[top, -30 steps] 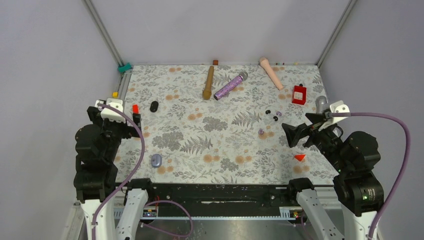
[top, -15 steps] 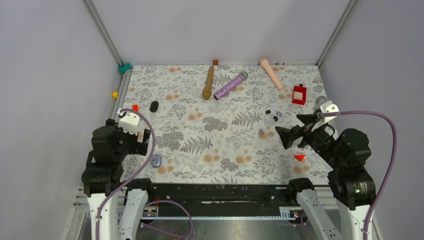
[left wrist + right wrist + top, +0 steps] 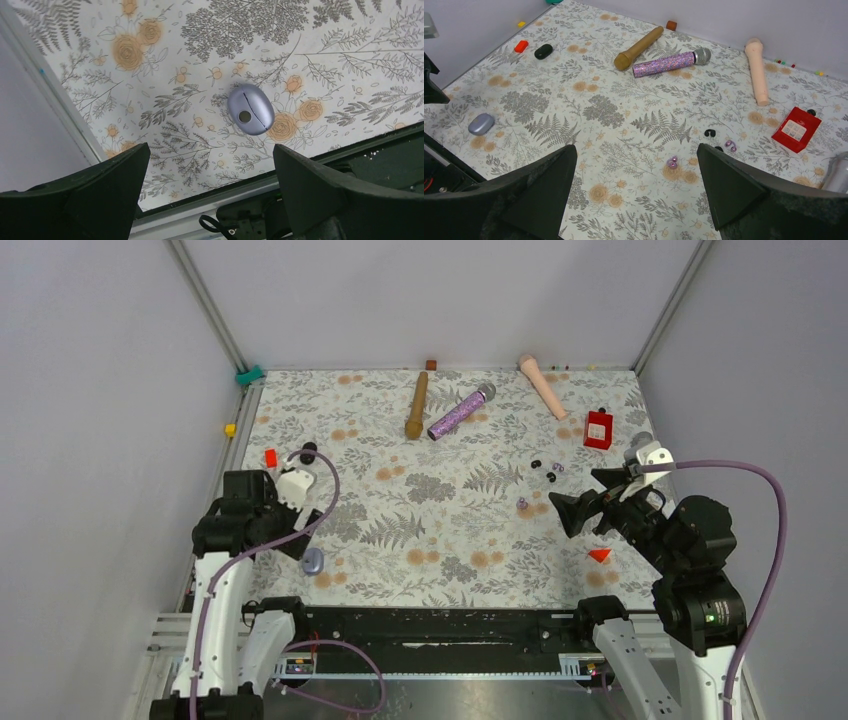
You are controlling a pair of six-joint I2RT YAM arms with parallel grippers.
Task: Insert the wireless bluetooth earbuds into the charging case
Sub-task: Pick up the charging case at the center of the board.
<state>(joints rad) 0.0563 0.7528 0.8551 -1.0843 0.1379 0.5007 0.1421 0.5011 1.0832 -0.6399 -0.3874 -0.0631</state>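
1. The left gripper (image 3: 211, 152) hung low over the near-left part of the table (image 3: 400, 510) with its jaws spread wide and nothing between them.
2. Just ahead of its fingertips in the left wrist view lay the charging case (image 3: 250, 116), a lilac-blue oval, shut, resting flat on the flowered cloth close to the table's near edge and touching neither finger.
3. The right gripper (image 3: 636, 150) was likewise wide open and empty, held above the right side of the table and pointed toward its middle.
4. The wireless bluetooth earbuds (image 3: 672, 162) lay loose on the cloth in front of the right gripper: one lilac bud nearest to it, a black bud (image 3: 709, 133) a little farther back, and a small black and lilac cluster (image 3: 729, 146) beside that. All were well apart from the case on the left side of the table.
5. Farther out, a red box (image 3: 796, 130) sat to the right of the buds, and three microphones, brown (image 3: 639, 47), glittery purple (image 3: 671, 63) and pink (image 3: 758, 70), lay along the back of the table.
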